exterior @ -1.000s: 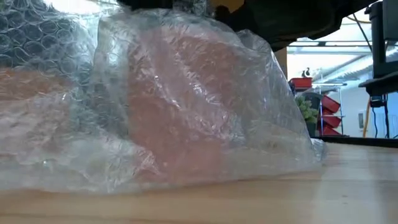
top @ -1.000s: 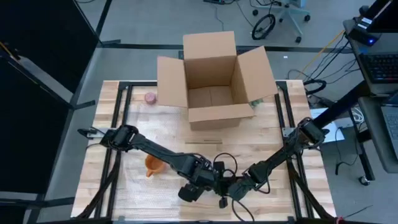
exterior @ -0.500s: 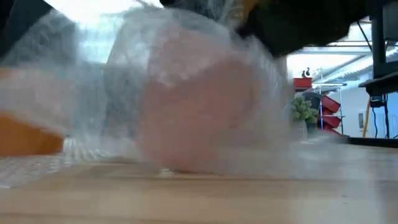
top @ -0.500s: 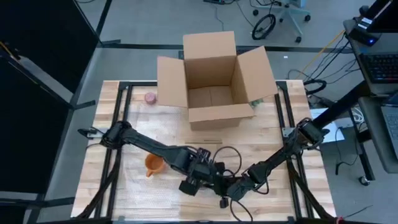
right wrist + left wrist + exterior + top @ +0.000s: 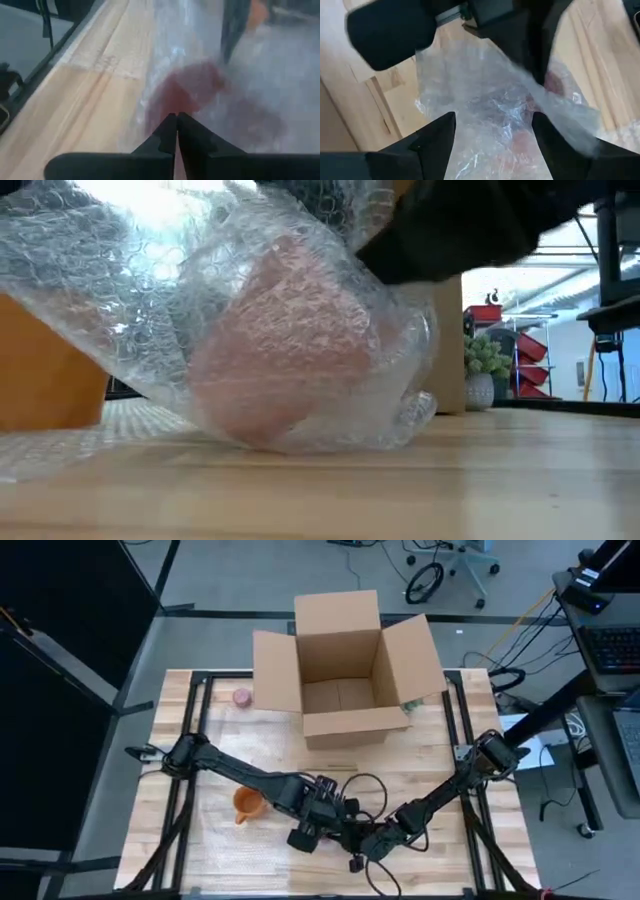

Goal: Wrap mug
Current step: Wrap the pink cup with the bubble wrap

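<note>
A pink mug lies bundled in clear bubble wrap near the table's front edge, tipped over, its lower side on the wood. It also shows through the wrap in the right wrist view. My left gripper is open, its two fingers standing on either side of the bundle. My right gripper is shut on the wrap just right of the bundle. In the high view, the left gripper and the right gripper meet over the bundle. My left gripper straddles the wrapped bundle from above; whether its fingers touch the wrap, I cannot tell. My right gripper pinches a stretch of bubble wrap between its two shut fingers, coming in low from the table's right. The wrap runs from its fingertips over the mug.
An orange mug stands on the spread bubble wrap just left of the bundle. An open cardboard box stands at the far middle, with a small pink object to its left. Loose cables lie behind the grippers.
The wrap, earlier draped broad and low over the mug, has been drawn in around it, and the bundle has tipped over. The orange mug now shows at the left of the low view. My left gripper has shifted a little toward the far edge.
</note>
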You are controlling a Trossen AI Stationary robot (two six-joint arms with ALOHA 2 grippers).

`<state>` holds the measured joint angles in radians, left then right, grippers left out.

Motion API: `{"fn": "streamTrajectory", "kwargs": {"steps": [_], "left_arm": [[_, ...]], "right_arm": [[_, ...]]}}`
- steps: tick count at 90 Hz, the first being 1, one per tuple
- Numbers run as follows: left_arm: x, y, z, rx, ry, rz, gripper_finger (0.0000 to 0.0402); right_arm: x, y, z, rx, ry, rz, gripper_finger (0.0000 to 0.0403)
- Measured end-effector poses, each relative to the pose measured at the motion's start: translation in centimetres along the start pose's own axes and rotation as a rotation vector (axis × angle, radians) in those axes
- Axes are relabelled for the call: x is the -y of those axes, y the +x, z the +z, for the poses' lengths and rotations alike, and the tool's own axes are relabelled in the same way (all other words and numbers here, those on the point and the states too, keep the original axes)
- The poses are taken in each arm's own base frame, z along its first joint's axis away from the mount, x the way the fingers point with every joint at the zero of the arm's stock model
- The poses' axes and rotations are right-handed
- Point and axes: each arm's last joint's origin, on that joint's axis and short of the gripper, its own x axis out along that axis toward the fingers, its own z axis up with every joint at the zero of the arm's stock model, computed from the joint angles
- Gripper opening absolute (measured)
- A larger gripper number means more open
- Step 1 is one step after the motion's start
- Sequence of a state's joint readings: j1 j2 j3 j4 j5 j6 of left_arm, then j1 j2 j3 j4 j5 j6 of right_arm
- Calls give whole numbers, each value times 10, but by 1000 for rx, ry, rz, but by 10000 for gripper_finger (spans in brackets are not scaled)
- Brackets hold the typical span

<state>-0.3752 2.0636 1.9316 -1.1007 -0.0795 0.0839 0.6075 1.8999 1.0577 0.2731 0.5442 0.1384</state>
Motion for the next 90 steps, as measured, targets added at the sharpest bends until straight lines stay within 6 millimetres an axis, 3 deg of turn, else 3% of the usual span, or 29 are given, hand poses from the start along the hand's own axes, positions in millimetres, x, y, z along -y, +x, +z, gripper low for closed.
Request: {"fn": "streamTrajectory", "kwargs": {"steps": [20,38,54,77,90], "left_arm": [[5,14,-7,-21,-9,-8,255],[10,44,-25,-112,-17,-34,255],[10,40,-29,-106,-30,-3,255],[5,19,-26,-62,-37,32,255],[5,19,-26,-64,-33,32,255]], "right_arm": [[7,4,13,-59,-7,-27,0],[16,9,12,-99,9,10,0],[23,12,13,-96,-8,8,0],[23,12,15,-88,14,-5,0],[24,12,14,-95,19,-2,33]]}}
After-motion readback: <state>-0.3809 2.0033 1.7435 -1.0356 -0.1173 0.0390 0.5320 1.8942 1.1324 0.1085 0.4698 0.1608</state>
